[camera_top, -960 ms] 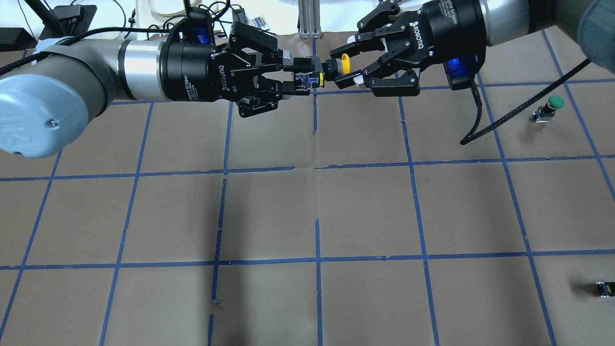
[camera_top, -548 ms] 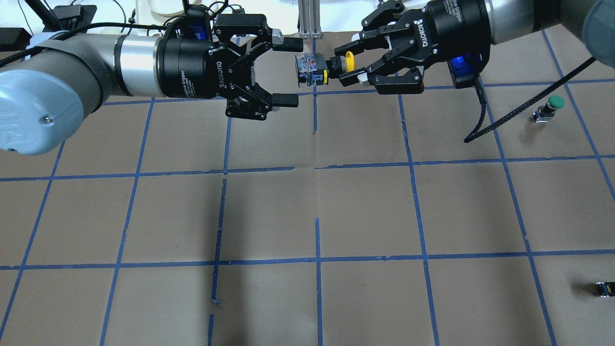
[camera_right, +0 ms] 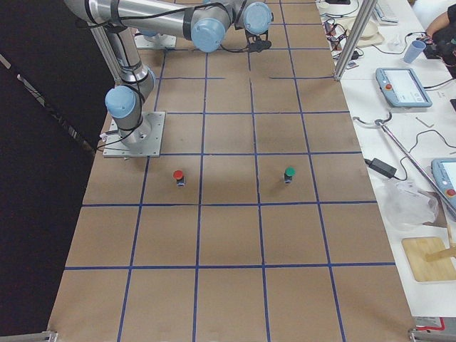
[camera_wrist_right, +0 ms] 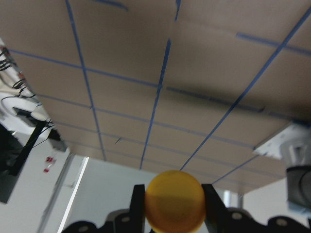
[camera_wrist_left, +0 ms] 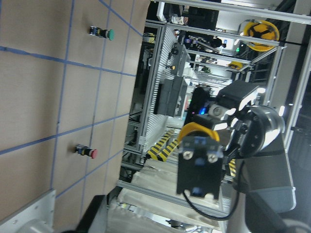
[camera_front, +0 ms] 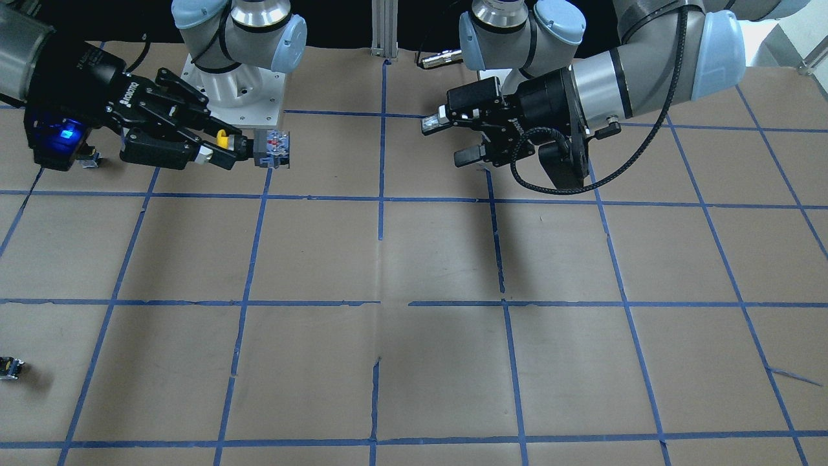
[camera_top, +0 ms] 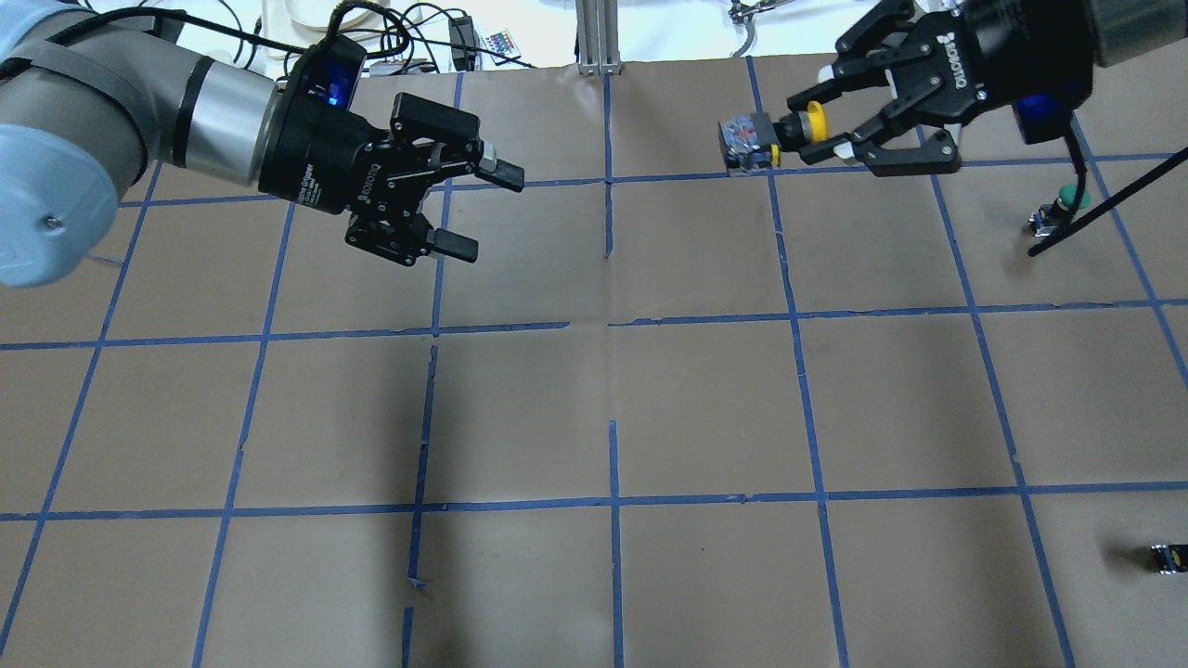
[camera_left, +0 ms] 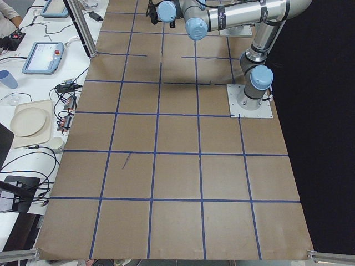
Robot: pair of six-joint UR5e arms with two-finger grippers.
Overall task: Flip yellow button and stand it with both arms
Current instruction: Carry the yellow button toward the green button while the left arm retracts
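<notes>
The yellow button (camera_top: 800,132) is held level above the table, its yellow cap in my right gripper (camera_top: 806,128) and its black-and-grey body sticking out toward the table's middle. The right gripper is shut on the cap. It also shows in the front-facing view (camera_front: 223,145) with the button (camera_front: 259,147). The cap fills the bottom of the right wrist view (camera_wrist_right: 175,201) between the two fingers. My left gripper (camera_top: 484,211) is open and empty, well apart on the left, and shows in the front view (camera_front: 446,140). The left wrist view shows the held button (camera_wrist_left: 197,155).
A green-capped button (camera_top: 1067,199) stands at the right, behind the right arm's cable. A red-capped button (camera_right: 178,176) stands near the right arm's base. That button's small dark body shows near the front right edge. Cables and clutter line the far edge.
My left gripper opened, let go of the button's body and drew back to the left. My right gripper moved right, carrying the button by its cap.
</notes>
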